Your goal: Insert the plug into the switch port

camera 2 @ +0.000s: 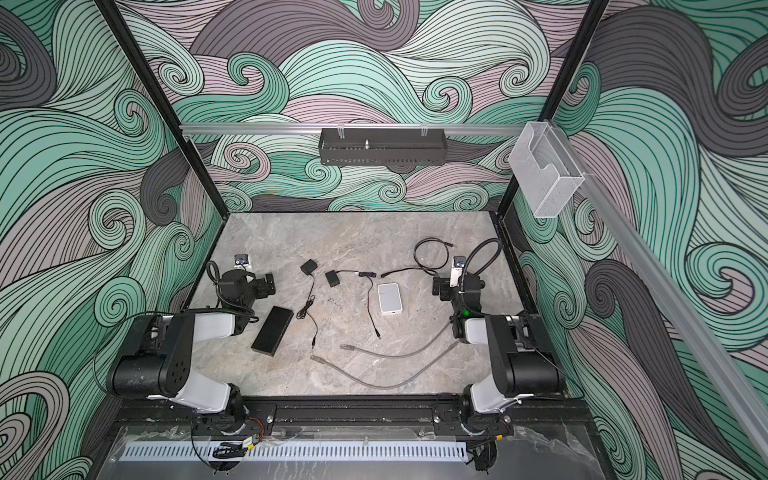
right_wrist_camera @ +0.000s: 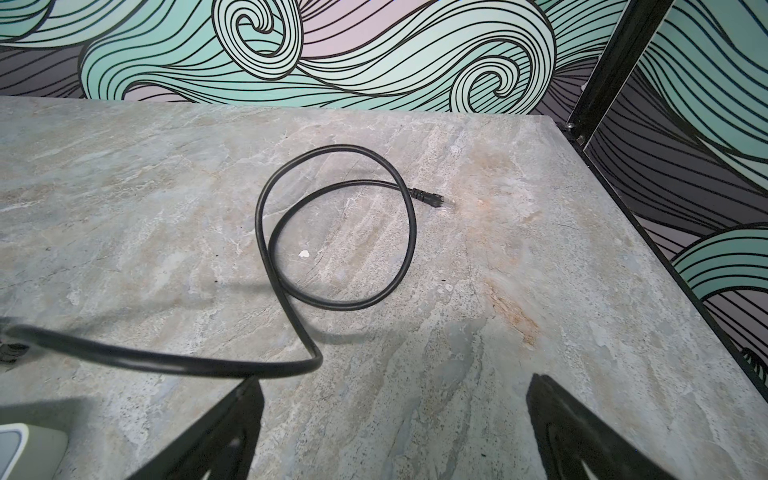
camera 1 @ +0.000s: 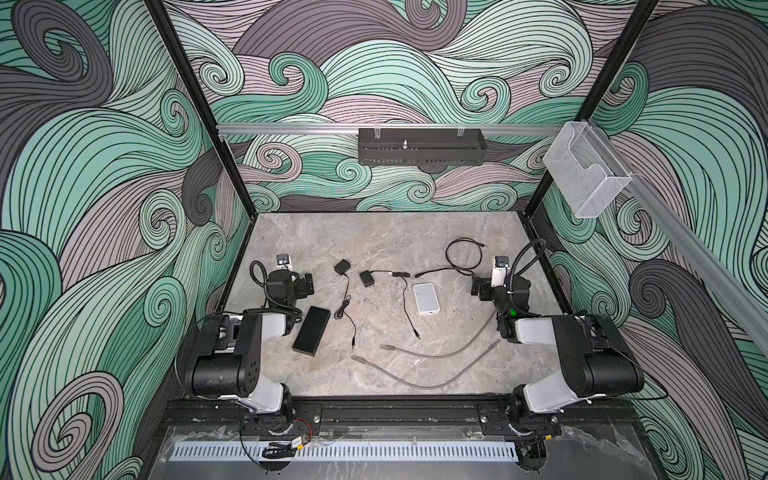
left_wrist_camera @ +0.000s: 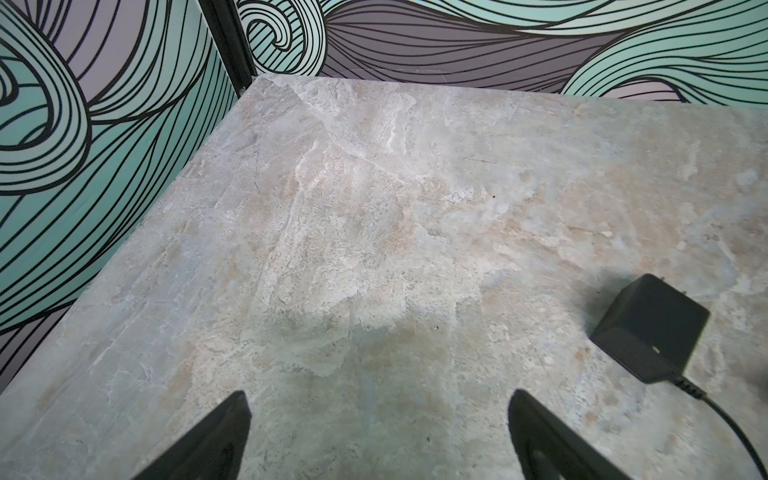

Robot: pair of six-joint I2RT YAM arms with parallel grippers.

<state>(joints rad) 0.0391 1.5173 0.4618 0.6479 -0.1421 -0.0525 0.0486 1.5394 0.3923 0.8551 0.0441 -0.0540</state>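
A flat black switch box (camera 1: 311, 330) (camera 2: 272, 330) lies on the stone table, just right of my left arm. A white box (camera 1: 427, 298) (camera 2: 390, 298) (right_wrist_camera: 25, 444) lies nearer my right arm. Several cable plugs lie loose: a black looped cable's plug (right_wrist_camera: 436, 201) (camera 1: 481, 245), grey cable plugs (camera 1: 385, 346) (camera 1: 357, 358), and thin barrel plugs (camera 1: 353, 343) (camera 1: 417, 334). My left gripper (camera 1: 306, 286) (left_wrist_camera: 378, 392) hangs open over bare table, holding nothing. My right gripper (camera 1: 478, 286) (right_wrist_camera: 395, 378) is open too, with the black cable (right_wrist_camera: 187, 361) passing just ahead of one finger.
Two black power adapters (camera 1: 342, 266) (camera 1: 367, 277) (left_wrist_camera: 652, 328) lie mid-table, their thin leads trailing toward the front. Patterned walls close the table on three sides. A black tray (camera 1: 422, 145) and a clear bin (camera 1: 582, 174) hang on the rails above.
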